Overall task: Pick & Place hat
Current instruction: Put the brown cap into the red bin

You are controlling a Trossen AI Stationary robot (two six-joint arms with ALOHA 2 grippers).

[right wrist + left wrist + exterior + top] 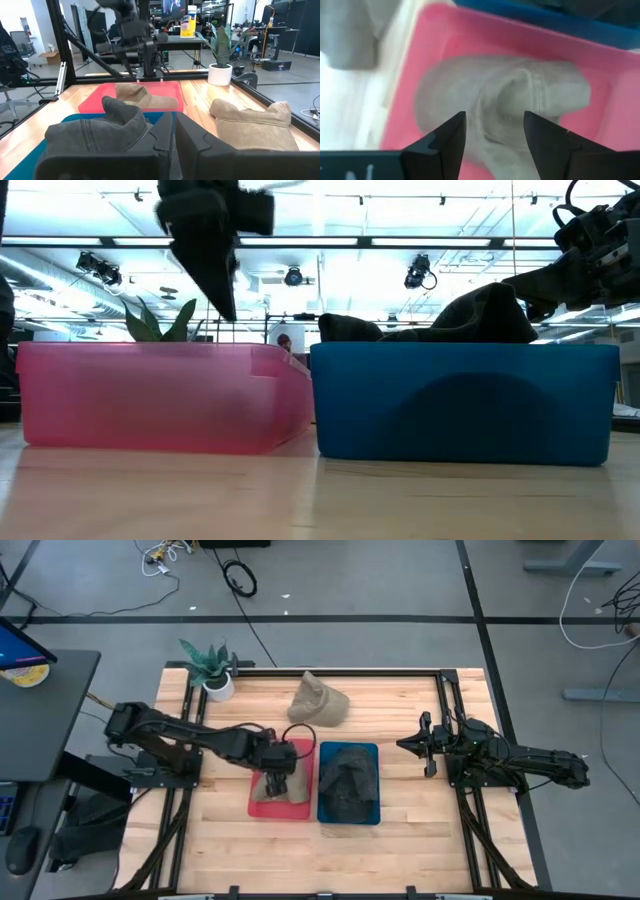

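A tan hat [520,95] lies in the pink bin [253,808], crown up. My left gripper [495,135] hangs open just above it, one finger over each side of the crown, touching nothing; in the low view it [222,295] stands above the bin's rim. A dark grey hat [348,780] fills the blue bin [460,405] beside it. A second tan hat [318,700] rests on the table toward the far edge. My right gripper [405,744] waits shut, to the right of the blue bin, pointing left.
A potted plant [213,668] stands at the table's far left corner. Black frame rails [445,710] run along the table's sides. Bare wood lies near the front edge and between the blue bin and the right arm.
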